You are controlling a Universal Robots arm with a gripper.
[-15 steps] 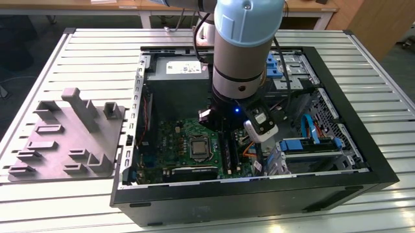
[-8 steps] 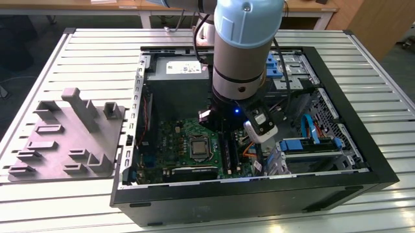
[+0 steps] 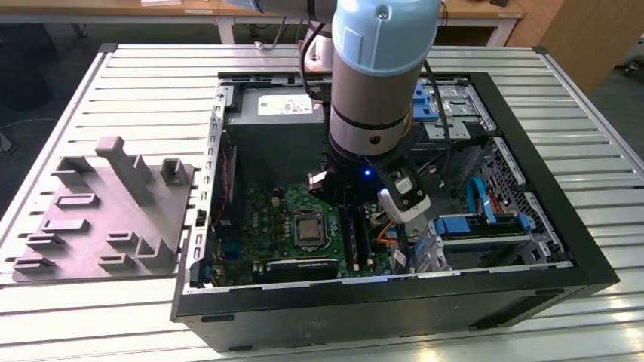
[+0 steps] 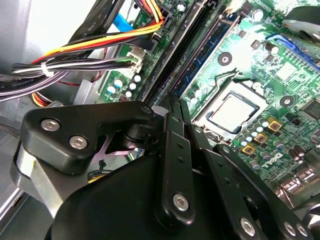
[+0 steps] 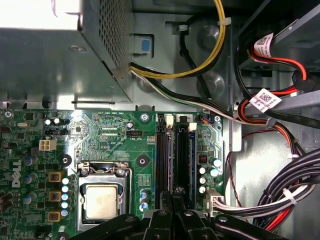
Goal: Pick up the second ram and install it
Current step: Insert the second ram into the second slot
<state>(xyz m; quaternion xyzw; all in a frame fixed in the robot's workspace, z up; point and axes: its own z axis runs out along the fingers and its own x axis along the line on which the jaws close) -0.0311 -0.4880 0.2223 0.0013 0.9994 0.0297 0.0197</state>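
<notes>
The second ram (image 5: 171, 160) is a thin blue-tinged stick standing on edge in a memory slot beside the CPU socket (image 5: 102, 200). In the second wrist view the second ram (image 4: 205, 55) runs straight out from my fingertips. My gripper (image 5: 173, 192) is down inside the open computer case (image 3: 403, 302), and its fingers are pinched together on the stick's near end. The gripper (image 4: 172, 105) sits directly over the slot line, and it (image 3: 348, 219) shows below the arm's wrist in the exterior view. Another blue stick (image 5: 193, 155) sits two slots over.
Cable bundles (image 5: 280, 200) crowd the side of the slots away from the socket. The power supply box (image 5: 50, 50) stands beyond the board. Blue drive bays (image 3: 473, 226) fill the case at the exterior view's right. A grey fixture block (image 3: 101, 219) lies on the slatted table at that view's left.
</notes>
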